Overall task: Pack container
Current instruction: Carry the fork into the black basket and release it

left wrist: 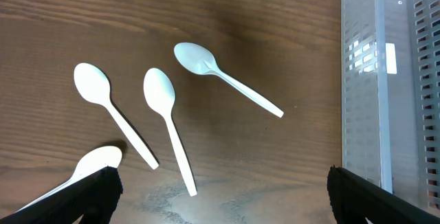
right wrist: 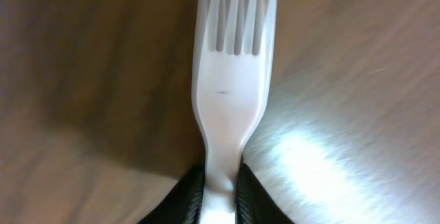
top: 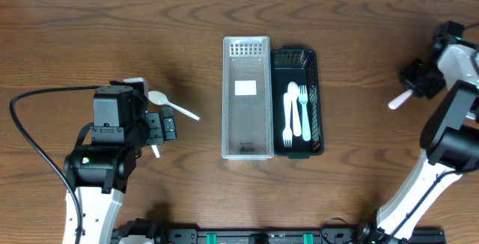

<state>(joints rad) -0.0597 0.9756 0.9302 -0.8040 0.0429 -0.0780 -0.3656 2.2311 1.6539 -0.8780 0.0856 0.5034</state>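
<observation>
My right gripper (right wrist: 221, 189) is shut on the handle of a white plastic fork (right wrist: 234, 80), tines pointing away, just above the wood. In the overhead view the right gripper (top: 410, 87) sits at the far right, with the fork (top: 397, 100) sticking out toward the left. My left gripper (left wrist: 220, 189) stands wide open over several white spoons (left wrist: 159, 90) lying loose on the table, holding nothing. Overhead, the left gripper (top: 161, 128) hides most of them; one spoon (top: 168, 103) shows. A clear container (top: 246, 154) and a black basket (top: 316, 102) stand side by side mid-table.
White forks (top: 296, 113) lie inside the black basket. The clear container's perforated wall (left wrist: 371, 80) rises at the right edge of the left wrist view. A black cable (top: 30, 135) loops left of the left arm.
</observation>
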